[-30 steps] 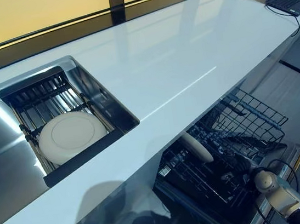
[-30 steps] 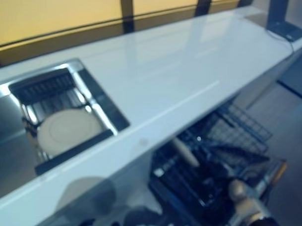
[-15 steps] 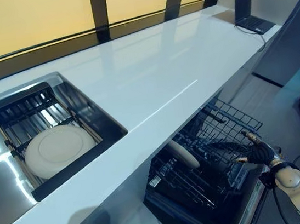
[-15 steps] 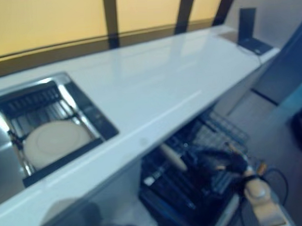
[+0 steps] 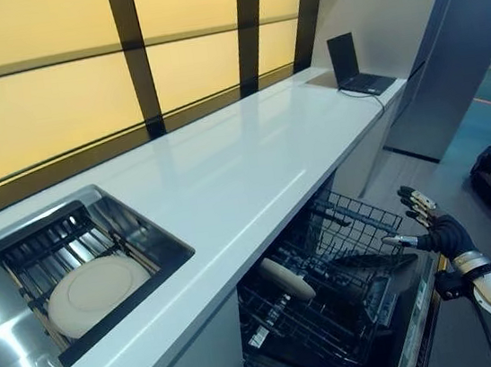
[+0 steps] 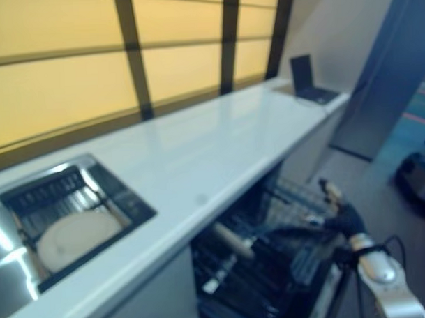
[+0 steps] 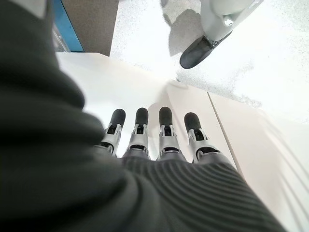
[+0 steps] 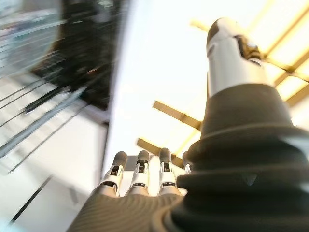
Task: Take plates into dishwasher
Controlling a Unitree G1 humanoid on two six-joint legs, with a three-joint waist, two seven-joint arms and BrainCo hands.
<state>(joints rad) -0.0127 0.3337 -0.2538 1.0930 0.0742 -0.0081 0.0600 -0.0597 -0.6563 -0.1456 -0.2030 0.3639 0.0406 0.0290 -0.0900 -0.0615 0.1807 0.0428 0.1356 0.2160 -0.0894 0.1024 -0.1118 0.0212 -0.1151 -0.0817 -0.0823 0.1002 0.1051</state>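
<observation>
A humanoid robot's right hand (image 5: 434,229) hovers with fingers spread and nothing in its grasp beside the pulled-out dishwasher rack (image 5: 342,266), where one plate (image 5: 285,278) stands on edge among the black wires below the white worktop (image 5: 225,163). A second plate (image 5: 97,292) lies flat on the slatted drying rack (image 5: 51,250) set in the steel sink (image 5: 6,360), well apart from the dishwasher and apparently the next piece to be carried across. The left hand (image 7: 159,133), seen only from its own wrist camera, hangs with straight fingers, holding nothing, over pale floor and a white panel. To do the job cleanly, the robot would likely need to turn toward the sink, slip fingers under the plate's rim where it overhangs the slats, lift it clear of the sink wall and then tip it upright into a free slot next to the one already loaded. The worktop's overhanging edge sits directly above the rack and could catch a plate brought in too high, and the rack's raised wire side near the right hand narrows the approach. A laptop (image 5: 352,65) sits open at the worktop's far end, its cable trailing over the edge, well away from the work.
</observation>
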